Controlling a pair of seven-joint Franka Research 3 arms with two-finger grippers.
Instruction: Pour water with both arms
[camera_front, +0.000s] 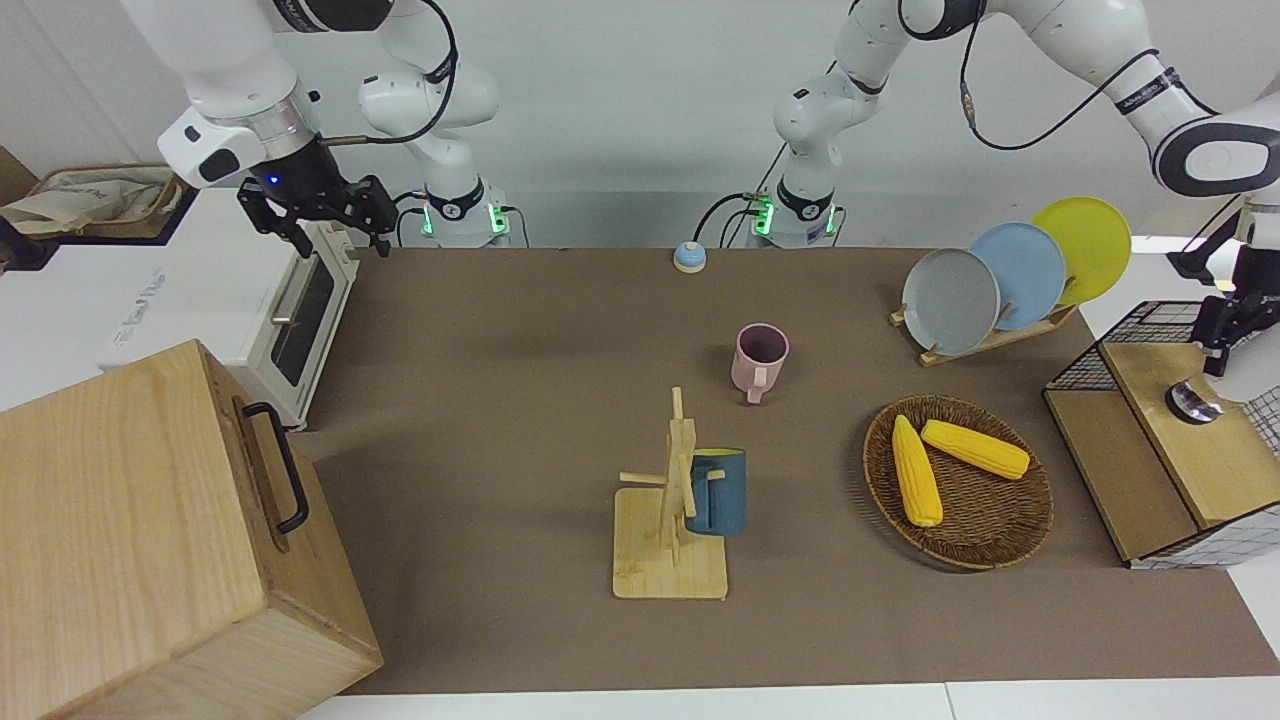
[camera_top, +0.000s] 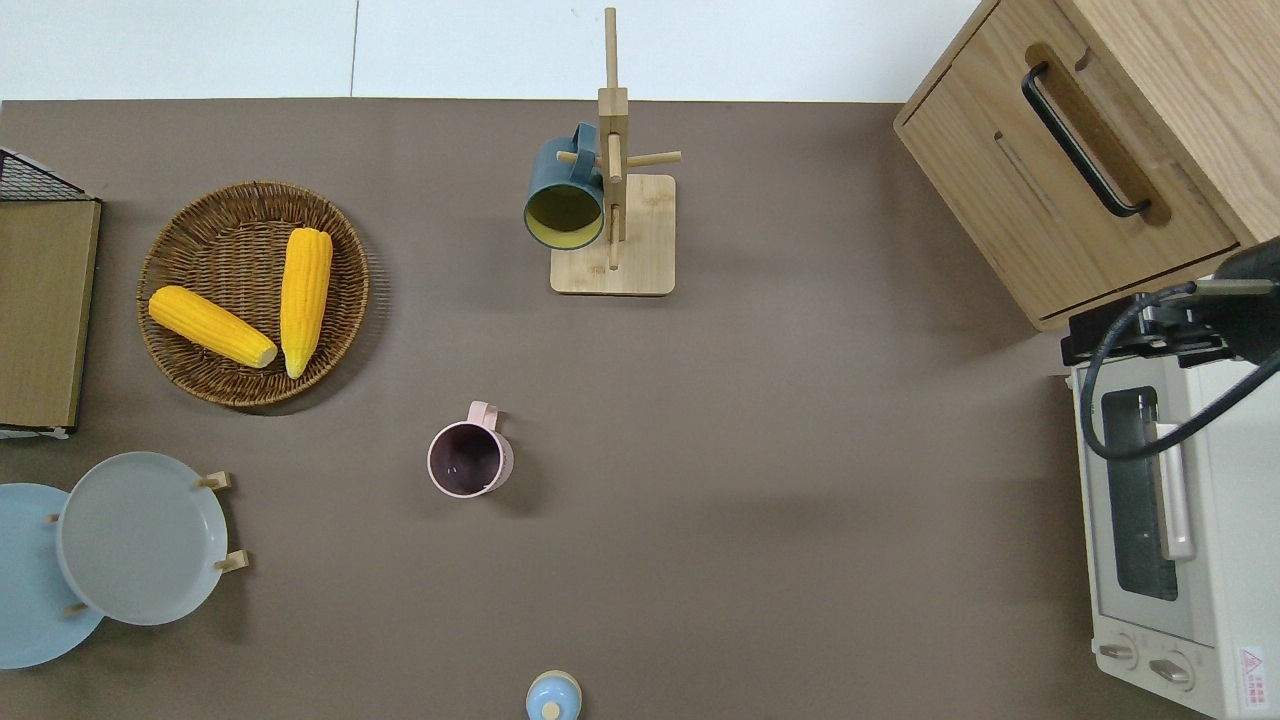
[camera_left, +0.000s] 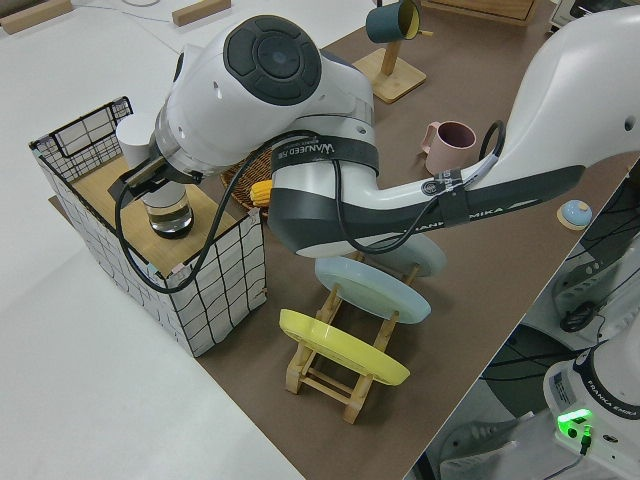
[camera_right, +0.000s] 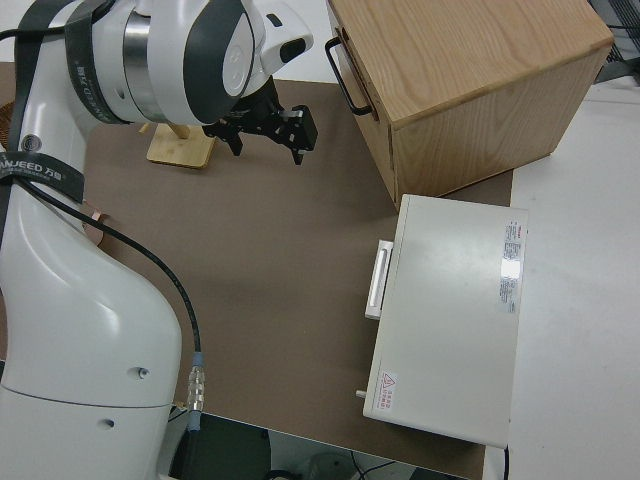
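Note:
A white canister with a clear lower part (camera_front: 1190, 400) stands on the wooden board in a wire basket (camera_front: 1130, 325) at the left arm's end of the table; it also shows in the left side view (camera_left: 168, 212). My left gripper (camera_front: 1228, 335) is open around the canister's white upper part. A pink mug (camera_front: 760, 358) stands upright mid-table, also seen from overhead (camera_top: 468, 460). My right gripper (camera_front: 318, 222) is open and empty over the bare table.
A dark blue mug (camera_front: 718, 490) hangs on a wooden mug tree (camera_front: 670, 540). A wicker basket (camera_front: 985, 530) holds two corn cobs. A plate rack (camera_front: 1000, 275), a toaster oven (camera_front: 300, 310), a wooden cabinet (camera_front: 150, 520) and a small blue knob (camera_front: 689, 257) stand around.

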